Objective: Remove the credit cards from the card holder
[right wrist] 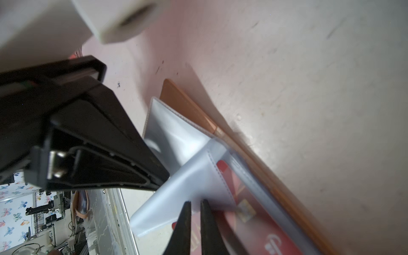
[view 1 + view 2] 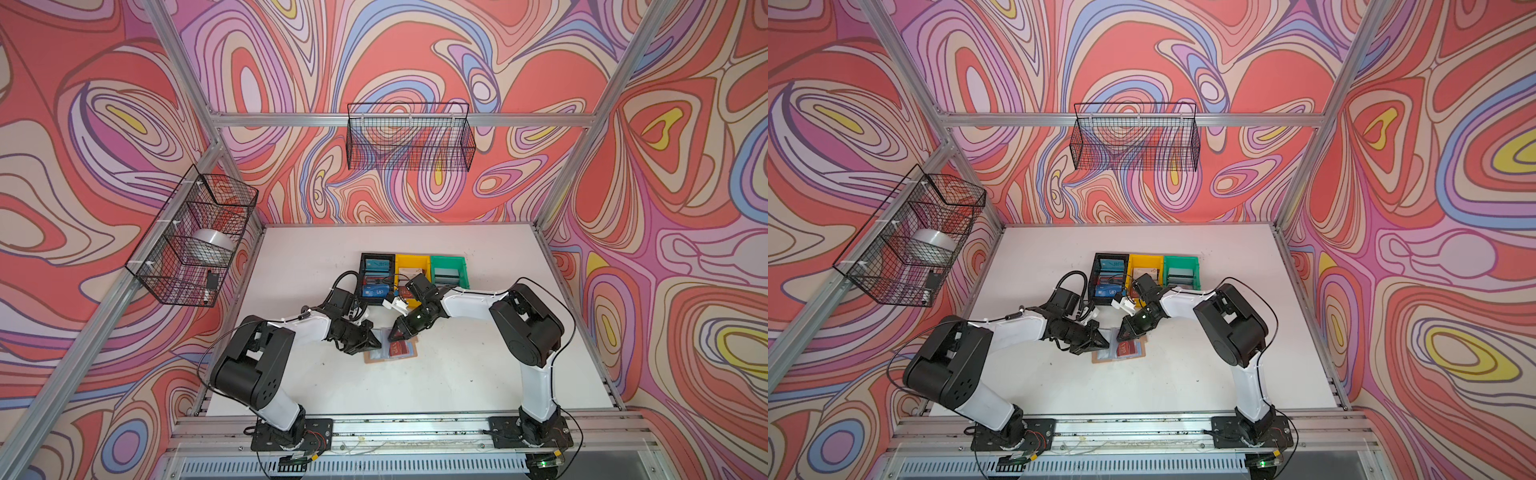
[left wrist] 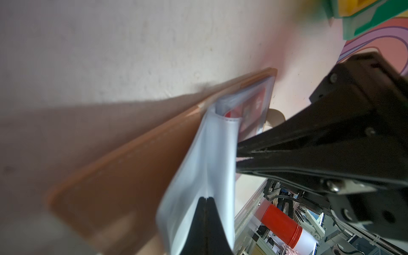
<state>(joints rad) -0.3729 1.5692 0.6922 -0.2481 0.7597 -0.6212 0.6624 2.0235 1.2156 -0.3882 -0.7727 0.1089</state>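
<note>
The tan card holder (image 2: 369,359) (image 2: 1098,360) lies open on the table between both arms. My left gripper (image 3: 206,199) (image 2: 379,345) is shut on a clear sleeve page (image 3: 198,163) and holds it up off the booklet. A dark red credit card (image 1: 254,231) (image 2: 398,350) lies in the sleeve beneath. My right gripper (image 1: 195,202) (image 2: 390,336) has its tips a narrow gap apart at the raised page's edge, above the red card. Whether anything is pinched between them does not show. Blue VIP cards (image 2: 376,292) lie in the black bin.
Behind the holder a black bin (image 2: 362,270), a yellow bin (image 2: 409,259) and a green bin (image 2: 446,262) stand side by side. Wire baskets hang on the left wall (image 2: 191,237) and the back wall (image 2: 409,137). Metal frame posts edge the table.
</note>
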